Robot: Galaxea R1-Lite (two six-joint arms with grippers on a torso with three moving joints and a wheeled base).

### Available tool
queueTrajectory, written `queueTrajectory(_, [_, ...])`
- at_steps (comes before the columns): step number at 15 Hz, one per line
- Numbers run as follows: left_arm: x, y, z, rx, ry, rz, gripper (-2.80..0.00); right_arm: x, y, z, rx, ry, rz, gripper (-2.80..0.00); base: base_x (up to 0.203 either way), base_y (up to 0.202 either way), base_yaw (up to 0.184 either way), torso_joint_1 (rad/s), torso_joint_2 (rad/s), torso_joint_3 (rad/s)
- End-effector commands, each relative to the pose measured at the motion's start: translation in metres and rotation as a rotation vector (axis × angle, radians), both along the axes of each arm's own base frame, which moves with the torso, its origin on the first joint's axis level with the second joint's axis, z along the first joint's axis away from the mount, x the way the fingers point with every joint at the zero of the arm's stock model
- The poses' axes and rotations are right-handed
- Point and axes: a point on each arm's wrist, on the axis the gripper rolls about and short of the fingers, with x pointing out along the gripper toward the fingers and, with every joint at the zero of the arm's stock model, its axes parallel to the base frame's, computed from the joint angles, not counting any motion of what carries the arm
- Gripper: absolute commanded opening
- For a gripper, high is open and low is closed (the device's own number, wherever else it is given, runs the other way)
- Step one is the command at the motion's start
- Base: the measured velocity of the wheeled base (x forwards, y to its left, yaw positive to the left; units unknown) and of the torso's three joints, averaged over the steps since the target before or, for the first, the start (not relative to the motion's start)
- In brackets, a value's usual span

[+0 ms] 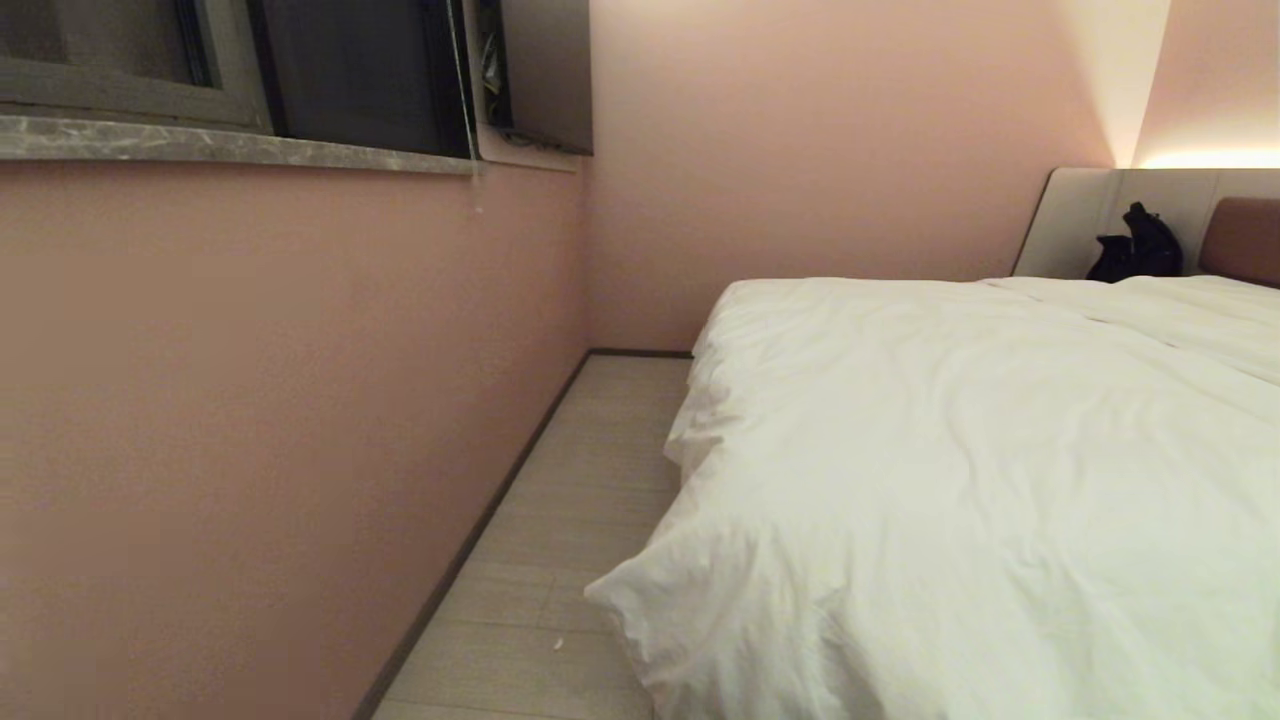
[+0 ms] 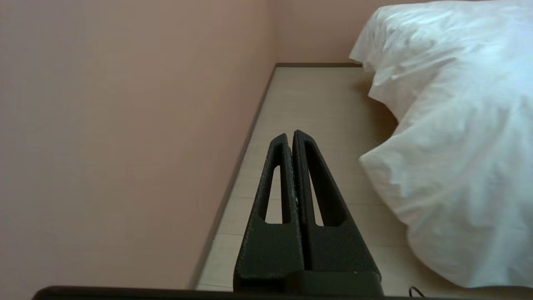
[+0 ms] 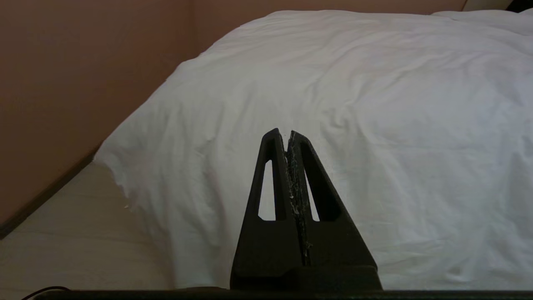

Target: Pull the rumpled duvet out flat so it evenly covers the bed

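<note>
beside bed, pink wall, dark bag

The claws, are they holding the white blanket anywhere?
No. The left claw and right claw are both shut on nothing, clear of the duvet.

No readable text (labels, brands, numbers) shows on anything here.

The duvet runs off the head view's right and near edges, so its right side and foot go unseen. It hides the bed's mattress and base. At the far right, the headboard is cut off, and a dark object there is unidentifiable.
</note>
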Motion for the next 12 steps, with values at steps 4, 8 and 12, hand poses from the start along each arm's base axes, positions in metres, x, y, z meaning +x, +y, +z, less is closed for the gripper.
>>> queueTrajectory(4, [0.0, 0.0, 0.0, 0.001, 0.0, 0.0, -2.8, 0.0, 0.0, 0.0002, -0.001, -0.002, 0.001, -2.8, 0.0, 0.192, 0.0, 0.002, 0.0, -0.002])
queueTrajectory(8, [0.0, 0.0, 0.0, 0.002, 0.0, 0.0, -2.8, 0.0, 0.0, 0.0, -0.001, -0.001, 0.001, -2.8, 0.0, 0.114, 0.001, 0.003, 0.0, 0.001])
queueTrajectory(12, [0.0, 0.0, 0.0, 0.001, 0.0, 0.0, -2.8, 0.0, 0.0, 0.0001, -0.001, -0.002, 0.001, -2.8, 0.0, 0.0, 0.0, 0.0, 0.0, 0.0])
